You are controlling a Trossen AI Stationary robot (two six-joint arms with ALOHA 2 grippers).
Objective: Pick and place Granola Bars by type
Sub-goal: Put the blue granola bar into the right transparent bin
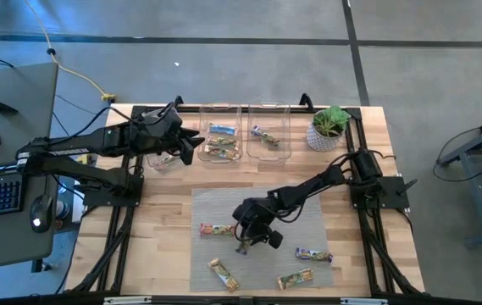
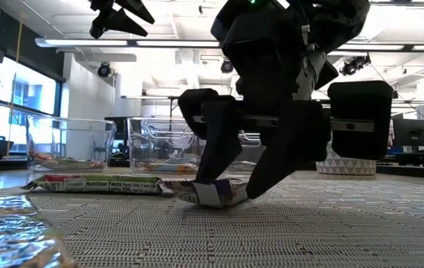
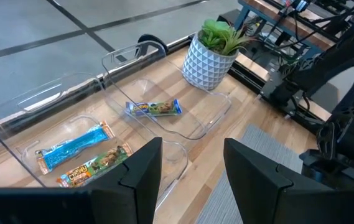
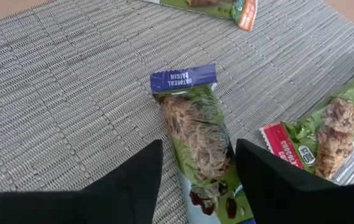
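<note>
Several granola bars lie on the grey mat (image 1: 308,207). One of them, a bar with a purple end (image 4: 192,124), lies flat on the mat under my right gripper (image 4: 195,180). That gripper is open, tilted down, with one finger on each long side of the bar; the same bar (image 2: 213,192) shows between the fingertips in the low view. My left gripper (image 3: 192,177) hangs open over the clear bins (image 1: 222,140) at the far left, with nothing between its fingers. The bins hold a blue bar (image 3: 71,148), a green-orange bar (image 3: 96,167) and a blue-ended bar (image 3: 153,109). My right gripper comes slanting down from the table's right, its fingers (image 2: 215,160) along the purple-ended bar's two long sides near one end (image 4: 211,186). The bar lies flat on the mat. Whether the fingers touch it, I cannot tell.
Other bars lie on the mat: one to the left (image 1: 216,230), one near the front (image 1: 224,274), two at the right (image 1: 295,278) (image 1: 314,254). A potted plant (image 1: 329,127) stands at the far right beside the bins. A third bin (image 1: 166,161) sits under the left arm.
</note>
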